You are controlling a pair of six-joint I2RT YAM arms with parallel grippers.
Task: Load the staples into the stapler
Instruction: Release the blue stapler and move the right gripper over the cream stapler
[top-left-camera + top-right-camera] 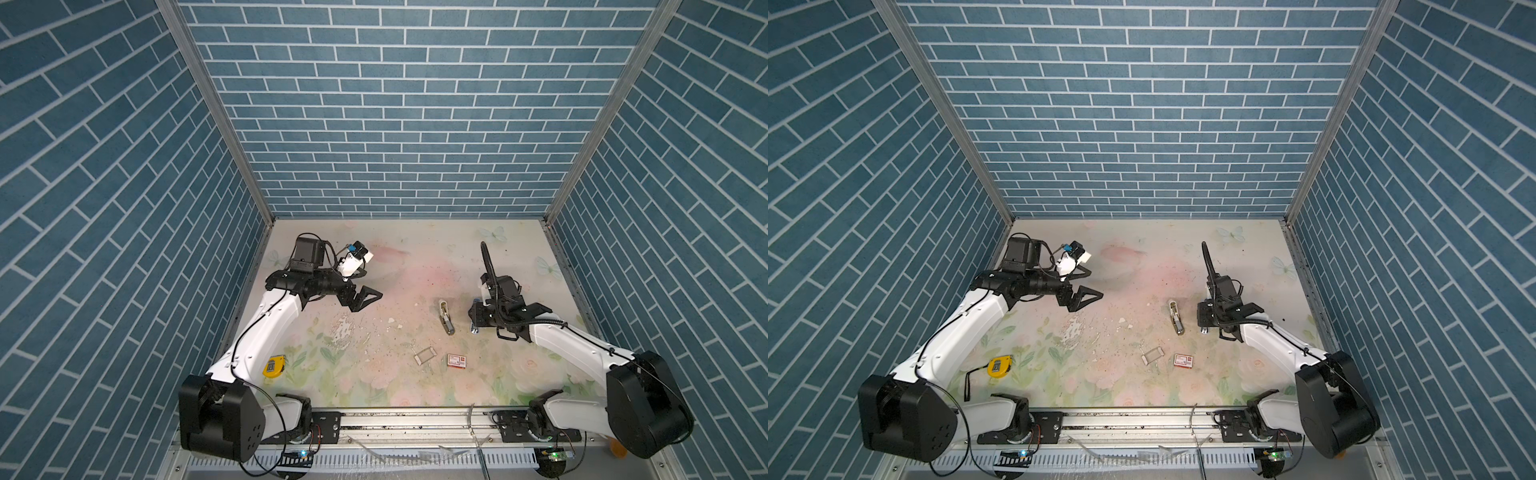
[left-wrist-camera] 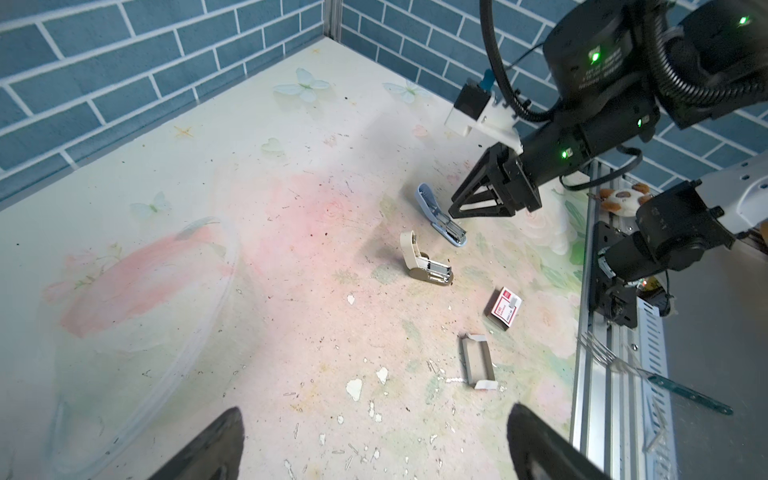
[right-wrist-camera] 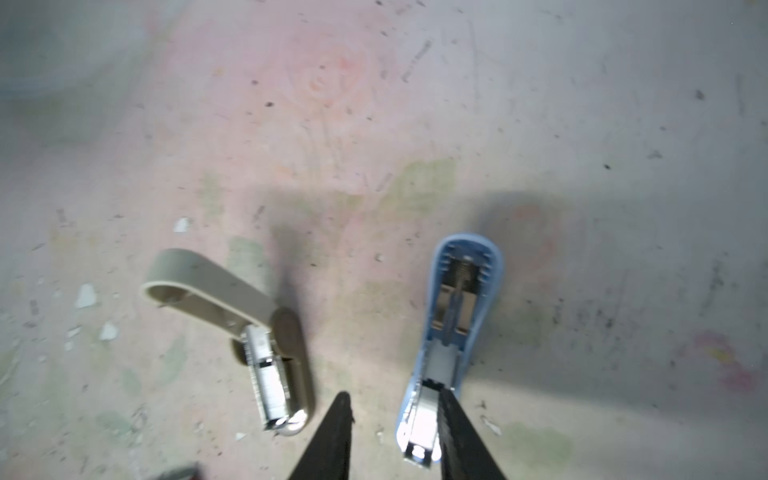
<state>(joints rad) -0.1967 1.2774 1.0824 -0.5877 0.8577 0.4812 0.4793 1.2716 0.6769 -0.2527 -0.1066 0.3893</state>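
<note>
My left hand [image 2: 376, 415] hangs above the worktop [image 2: 291, 208], toward its left edge. Its jaws are wide apart and hold nothing. My right hand [image 3: 395, 399] sits low at the blue stapler [image 3: 461, 299], jaws apart around its open metal channel. One finger [image 3: 457, 432] overlaps the channel's side; I cannot tell whether it touches. The beige stapler [image 3: 216, 291] lies open just beside it. The staples [image 2: 514, 302], a small grey strip, rest on the red-and-white box [image 2: 500, 316] toward the arm-side edge, well apart from both hands.
</note>
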